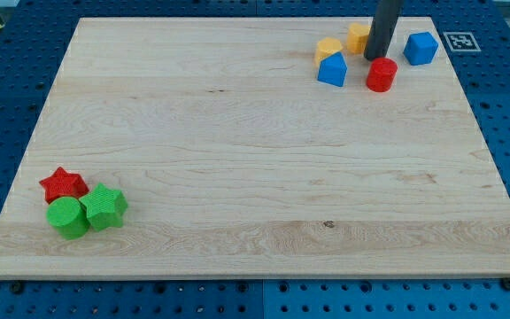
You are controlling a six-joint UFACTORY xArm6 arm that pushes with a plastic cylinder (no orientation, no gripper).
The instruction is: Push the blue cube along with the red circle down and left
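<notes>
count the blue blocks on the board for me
2. A blue cube sits near the view's top right, right of my tip. Another blue block lies left of the red circle, below a yellow block. None looks hidden.

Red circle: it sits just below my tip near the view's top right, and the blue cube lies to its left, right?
Not quite. In the camera view the red circle does sit just below my tip near the view's top right, but the blue cube lies to its right. The blue block on its left is a different, peaked shape.
</notes>
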